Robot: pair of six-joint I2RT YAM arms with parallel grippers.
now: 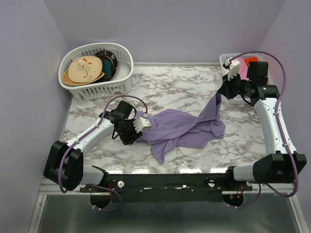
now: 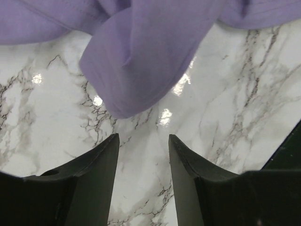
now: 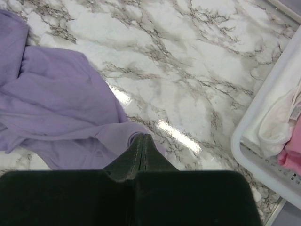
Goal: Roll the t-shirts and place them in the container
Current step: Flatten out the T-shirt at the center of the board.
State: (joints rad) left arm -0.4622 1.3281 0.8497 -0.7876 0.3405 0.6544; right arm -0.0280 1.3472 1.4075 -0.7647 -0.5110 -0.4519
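T-shirt [image 1: 182,128] hangs from right hand [image 1: 219,95], drape visible overhead and in right wrist view.

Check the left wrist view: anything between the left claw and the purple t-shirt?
Nothing visible. The left claw is open, with only bare marble table between its tips and the nearest fold of the t-shirt. The right claw is shut on another edge of it.
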